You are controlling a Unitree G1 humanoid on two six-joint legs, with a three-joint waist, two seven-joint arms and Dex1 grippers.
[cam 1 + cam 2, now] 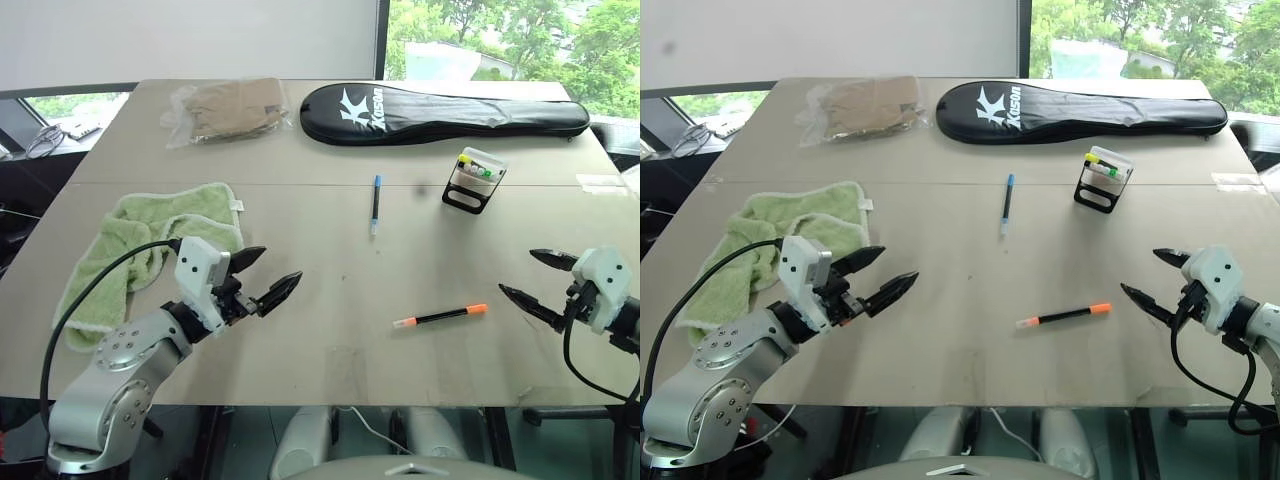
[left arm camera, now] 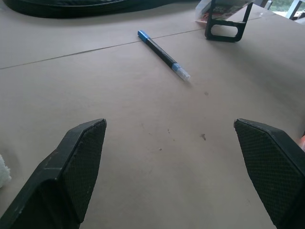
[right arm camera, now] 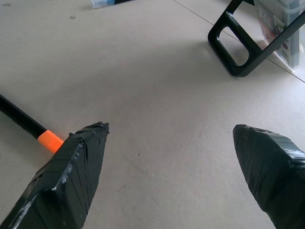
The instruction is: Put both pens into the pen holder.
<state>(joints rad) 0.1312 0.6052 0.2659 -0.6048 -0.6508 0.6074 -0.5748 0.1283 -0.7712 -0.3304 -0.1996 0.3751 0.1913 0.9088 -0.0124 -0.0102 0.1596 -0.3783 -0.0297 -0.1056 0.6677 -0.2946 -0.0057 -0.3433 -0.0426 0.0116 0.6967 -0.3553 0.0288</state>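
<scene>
Two pens lie flat on the tan table (image 1: 330,290). The blue-capped pen (image 1: 375,203) rests near the middle, pointing away from me; it also appears in the left wrist view (image 2: 163,55). The orange-ended pen (image 1: 440,316) lies closer to the front, right of centre. The pen holder (image 1: 474,180), black-framed with pale walls and yellow and green marker tops, stands tilted at the right rear. My left gripper (image 1: 266,276) hovers open over the front left, empty. My right gripper (image 1: 530,276) is open at the front right, just right of the orange-ended pen (image 3: 26,125).
A long black racket case (image 1: 440,112) lies across the back of the table. A clear bag with tan contents (image 1: 225,110) sits at the back left. A crumpled green towel (image 1: 140,250) lies beside my left arm. The table's front edge runs just below both grippers.
</scene>
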